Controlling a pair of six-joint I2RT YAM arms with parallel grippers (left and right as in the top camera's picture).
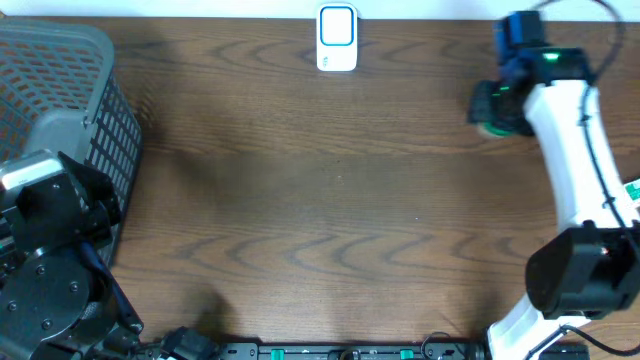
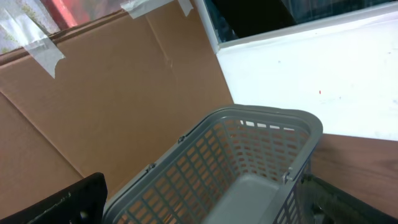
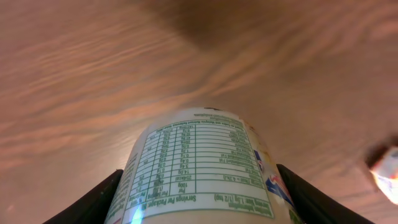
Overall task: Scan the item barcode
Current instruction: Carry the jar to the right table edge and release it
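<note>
One white cylindrical container (image 3: 198, 163) printed with a green nutrition table sat clamped between the two black fingers of the right gripper (image 3: 199, 177), a little above the brown wood-grain table (image 1: 300, 200). From overhead, the container was off to the right of the single white-and-blue barcode scanner (image 1: 337, 38), slightly nearer the robot than the scanner, and mostly hidden beneath the gripper. The scanner, a small rounded-rectangle unit, stood at the table's far edge, about midway along it. Its printed label faced the wrist camera and its smooth side curved away toward each finger.

One grey plastic basket (image 1: 70, 110) with latticed walls stood far to the left of the scanner, at the table's left end. Its smooth grey floor showed through the open top, with nothing seen inside in the left wrist view.

The left gripper (image 2: 208, 208) hung beside the basket, further from the scanner, with its jaws spread wide and holding nothing. The two arms were well apart. A small blurred white object (image 3: 387, 174) lay on the table at the right wrist view's edge.
</note>
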